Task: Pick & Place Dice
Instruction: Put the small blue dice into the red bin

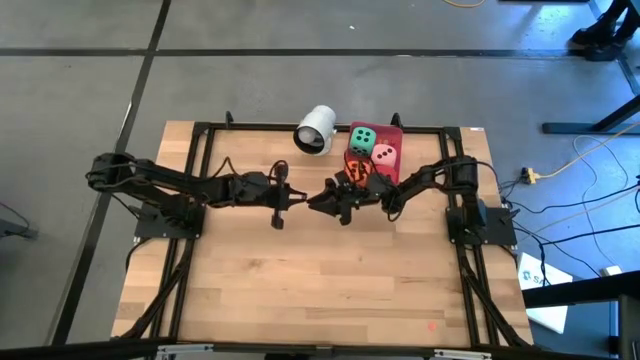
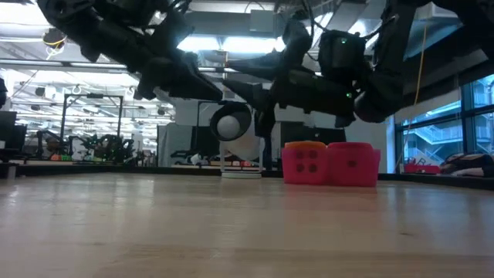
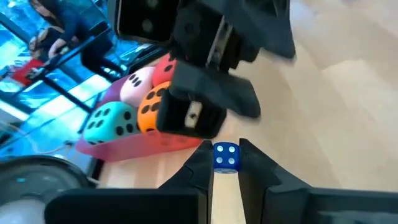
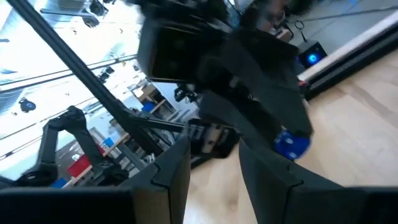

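My left gripper is shut on a small blue die with white pips, above the table's middle. My right gripper stands open with nothing between its fingers. It faces the left gripper at close range, and the blue die shows just ahead of it. A green die, a pink die, an orange die and a red die sit together in the flat red tray behind the right gripper. My left gripper pinches the blue die by two opposite faces between the free ends of its two fingers. The fingers come nearly level from the table's left, tipped slightly down. The die is lifted clear of the table, a four-pip face turned toward the wrist camera.
A white lamp is at the table's far edge, left of the tray. The near half of the wooden table holds no objects. A black frame runs along the table's sides and far edge.
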`<act>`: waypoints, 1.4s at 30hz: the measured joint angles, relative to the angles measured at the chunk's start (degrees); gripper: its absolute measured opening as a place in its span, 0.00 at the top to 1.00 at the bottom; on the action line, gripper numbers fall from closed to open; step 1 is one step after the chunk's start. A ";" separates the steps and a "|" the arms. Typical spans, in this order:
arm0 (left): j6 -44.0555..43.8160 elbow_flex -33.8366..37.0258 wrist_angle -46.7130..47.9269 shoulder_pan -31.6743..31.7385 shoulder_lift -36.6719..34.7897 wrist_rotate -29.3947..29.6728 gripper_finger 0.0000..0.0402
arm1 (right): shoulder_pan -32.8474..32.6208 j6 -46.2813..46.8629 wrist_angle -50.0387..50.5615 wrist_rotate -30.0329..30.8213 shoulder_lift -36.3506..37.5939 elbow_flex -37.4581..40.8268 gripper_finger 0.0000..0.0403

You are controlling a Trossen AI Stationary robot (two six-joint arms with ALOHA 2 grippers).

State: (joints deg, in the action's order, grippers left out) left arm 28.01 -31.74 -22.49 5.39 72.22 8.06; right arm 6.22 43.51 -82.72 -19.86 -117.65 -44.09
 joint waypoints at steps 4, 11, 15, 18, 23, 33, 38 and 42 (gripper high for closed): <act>1.22 -3.82 6.74 -1.32 -0.02 3.29 0.92 | 0.54 0.16 2.88 -0.14 -0.22 -0.92 0.66; 1.25 -6.43 14.45 -2.49 -0.02 8.62 0.91 | 1.34 -1.97 3.69 -1.59 -0.22 -0.92 0.66; 0.10 -6.48 15.90 -2.73 -0.02 9.40 0.92 | 1.76 -1.97 5.31 -2.04 -0.22 -0.92 0.66; -0.39 -6.48 15.89 -2.73 -0.02 9.33 0.91 | 1.96 -2.03 7.44 0.11 -0.22 -0.92 0.66; -0.37 -6.48 14.48 -2.73 -0.02 7.57 0.92 | 1.96 -3.68 8.00 2.59 -0.24 -0.88 0.66; -0.33 -6.52 13.72 -2.73 -0.06 7.10 0.92 | 1.98 -4.64 9.70 2.47 -0.31 -3.47 0.66; -0.19 -6.52 13.80 -2.73 -0.06 6.91 0.92 | 1.98 -5.01 10.06 2.47 -0.31 -3.65 0.66; 0.53 -6.52 13.89 -2.73 -0.06 5.79 0.92 | 1.94 -5.01 9.81 2.42 -0.31 -3.65 0.66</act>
State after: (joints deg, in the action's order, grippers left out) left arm 28.54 -38.26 -8.60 2.66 72.16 13.85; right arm 8.16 38.50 -72.91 -17.44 -117.95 -47.75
